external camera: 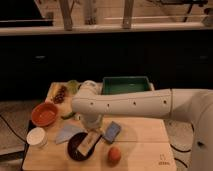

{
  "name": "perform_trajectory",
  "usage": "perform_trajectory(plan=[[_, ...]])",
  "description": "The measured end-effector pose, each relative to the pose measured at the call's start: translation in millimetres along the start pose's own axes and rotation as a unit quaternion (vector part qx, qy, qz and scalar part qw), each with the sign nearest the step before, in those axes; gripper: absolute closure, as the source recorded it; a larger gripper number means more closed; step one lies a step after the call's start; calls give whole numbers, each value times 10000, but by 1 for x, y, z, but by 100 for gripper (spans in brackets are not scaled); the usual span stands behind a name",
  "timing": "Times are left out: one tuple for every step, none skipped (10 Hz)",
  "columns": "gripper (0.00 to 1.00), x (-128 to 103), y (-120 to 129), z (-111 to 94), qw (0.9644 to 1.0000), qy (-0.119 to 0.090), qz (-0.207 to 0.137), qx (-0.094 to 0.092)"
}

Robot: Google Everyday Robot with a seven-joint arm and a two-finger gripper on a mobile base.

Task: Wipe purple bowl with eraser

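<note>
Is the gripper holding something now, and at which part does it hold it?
It cannot be told for sure. The gripper is right above the eraser, which is at the purple bowl; it may be holding the eraser's upper end, but the contact is hidden.

Two round bowls are sitting on the wooden table [145, 145]: one dark purple bowl [75, 148], one orange-red bowl [44, 113] at its ten o'clock. One tan-topped eraser [89, 141] is at the purple bowl. One gripper [91, 128] is right above that eraser; whether it holds it cannot be told for sure. One light blue rectangular block [112, 131], one white round container [37, 137], one green rectangular tray [126, 85], one small orange ball [114, 154].
</note>
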Motion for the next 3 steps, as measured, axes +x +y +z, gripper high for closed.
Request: perform_trajectory(plan=[[94,1,-1,1,10000,-7,28,10],[94,1,-6,3,10000,-19,60,61],[94,2,-7,4,10000,-20,68,67]])
